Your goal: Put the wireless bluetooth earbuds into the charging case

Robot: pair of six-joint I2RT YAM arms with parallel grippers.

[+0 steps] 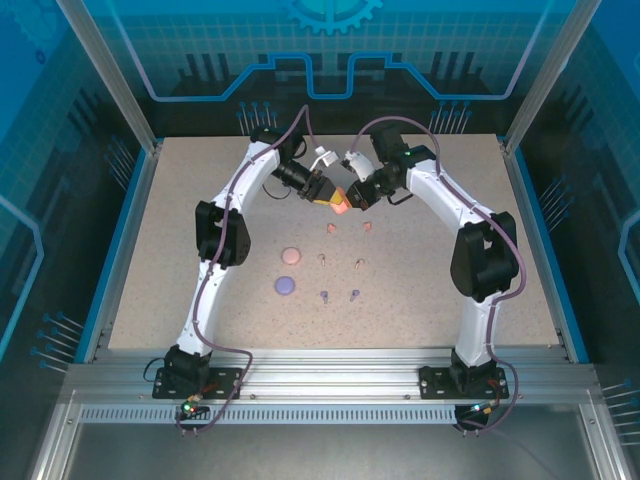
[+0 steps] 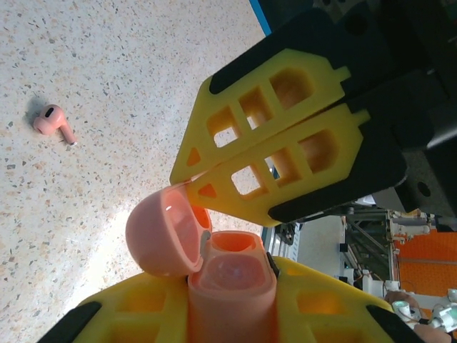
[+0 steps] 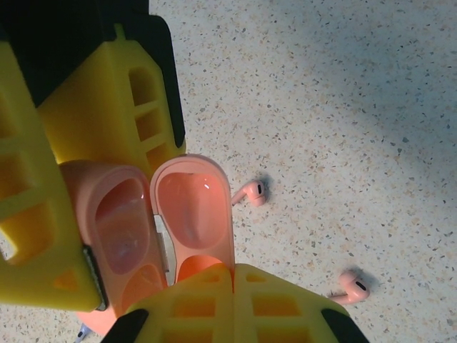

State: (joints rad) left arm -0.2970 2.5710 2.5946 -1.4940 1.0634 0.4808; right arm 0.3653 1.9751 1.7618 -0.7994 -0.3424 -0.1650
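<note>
Showing lid-opening: left gripper (image 1: 321,189) clamps the coral case (image 2: 232,289), clenched right gripper (image 2: 179,173) props its lid (image 2: 166,232); next, a tiny earbud (image 3: 250,193) likely needs a delicate pinch.

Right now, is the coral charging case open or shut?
Open. The lid of the coral charging case is swung back on its hinge, and both hollow insides show.
</note>
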